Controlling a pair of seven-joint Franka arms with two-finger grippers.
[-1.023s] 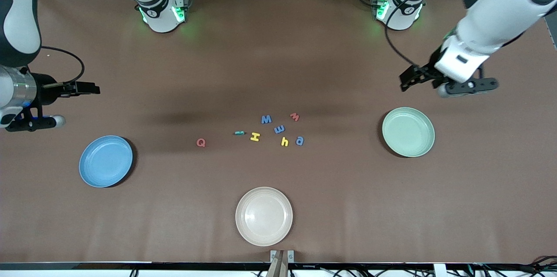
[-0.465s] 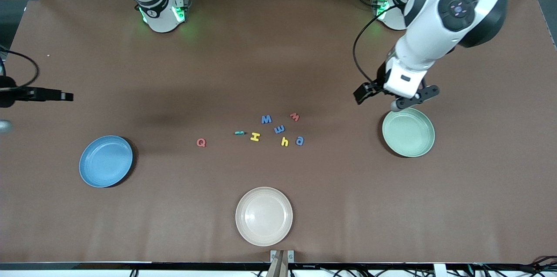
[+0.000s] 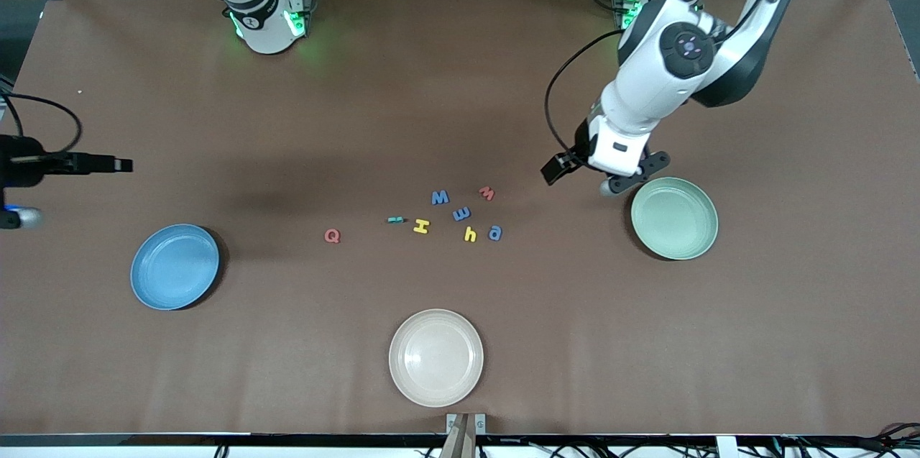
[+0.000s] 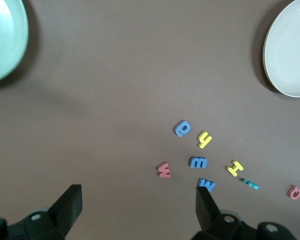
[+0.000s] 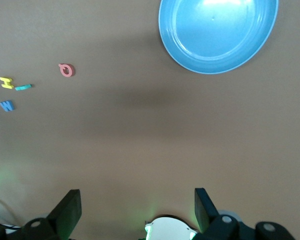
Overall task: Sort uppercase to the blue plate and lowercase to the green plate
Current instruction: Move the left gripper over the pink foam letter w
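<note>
Here the blue plate [image 3: 175, 267], green plate [image 3: 674, 218] and cream-white plate [image 3: 435, 357] are all lying bare. Eight foam letters are sitting mid-table between the blue and green plates: red Q [image 3: 331, 236], teal R [image 3: 394, 219], yellow H [image 3: 420, 226], blue W [image 3: 440, 197], blue m [image 3: 461, 213], yellow h [image 3: 470, 234], blue a [image 3: 494, 232], red w [image 3: 486, 193]. The left gripper [image 3: 583, 177], fingers spread, is hovering over bare table between the red w and the green plate. The right gripper [image 5: 136, 205], also spread, is waiting at its table end.

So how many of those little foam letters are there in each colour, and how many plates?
Red letters: 2 (Q, w)
Yellow letters: 2 (H, h)
Blue letters: 3 (W, m, a)
Teal letter: 1
Plates: 3 (blue, green, cream)
Total: 11
</note>
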